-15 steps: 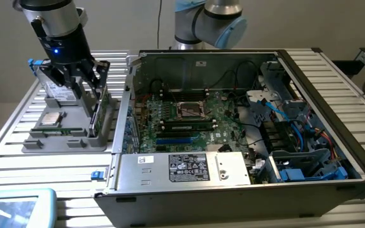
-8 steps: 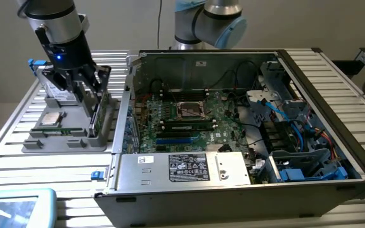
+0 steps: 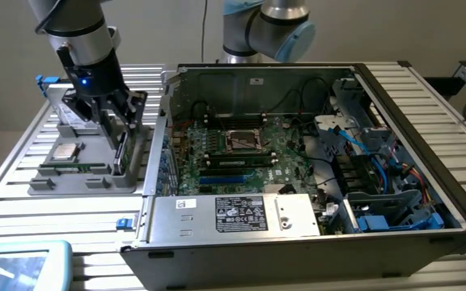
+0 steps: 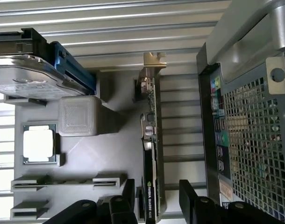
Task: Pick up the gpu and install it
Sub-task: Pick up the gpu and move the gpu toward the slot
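Wrist view puts me right over the gpu [image 4: 152,154], which stands on its edge in a slot of the grey parts tray [image 4: 114,154], its metal bracket at the far end from my fingers and the black cooler end nearest them. By my reading the task has barely begun: the card is not lifted, nothing of it is in the open computer case [image 3: 298,242], and the expansion slots on the motherboard [image 3: 241,151] look unfilled from the exterior view, so both the pick and the install are left to do. My gripper [image 4: 156,196] has its jaws spread wide, one finger on each side of the card with a gap showing on both sides, so I judge it holds nothing and is not yet touching the board. From the exterior view the gripper [image 3: 113,130] hangs low over the tray [image 3: 47,185], at the side nearest the case, with the gpu [image 3: 123,151] just beneath it
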